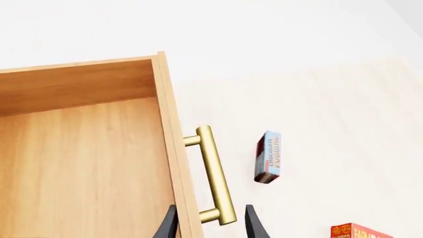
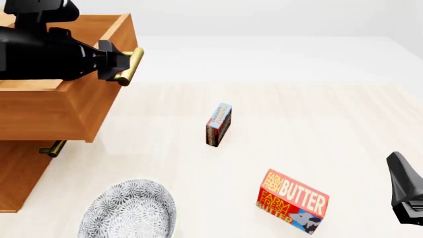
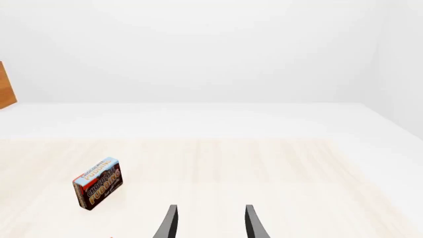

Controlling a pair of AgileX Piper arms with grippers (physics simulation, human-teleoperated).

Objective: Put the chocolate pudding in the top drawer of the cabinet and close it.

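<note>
The chocolate pudding (image 2: 219, 124) (image 1: 268, 156) (image 3: 98, 183) stands on edge on the table's middle, well apart from both grippers. The cabinet (image 2: 20, 173) is at the left, and its top drawer (image 2: 66, 109) (image 1: 79, 158) is pulled out with nothing showing inside. My left gripper (image 2: 119, 67) (image 1: 210, 225) is open at the drawer front, its fingers either side of one end of the brass handle (image 1: 215, 173) (image 2: 130, 66). At the near right my right gripper (image 2: 399, 166) (image 3: 210, 223) hovers open with nothing between its fingers.
A red-and-yellow butter box (image 2: 292, 201) (image 1: 360, 231) lies at the front, right of centre. A patterned grey plate (image 2: 129, 210) sits at the front left by the cabinet. The lower drawer's handle (image 2: 53, 148) shows under the open drawer.
</note>
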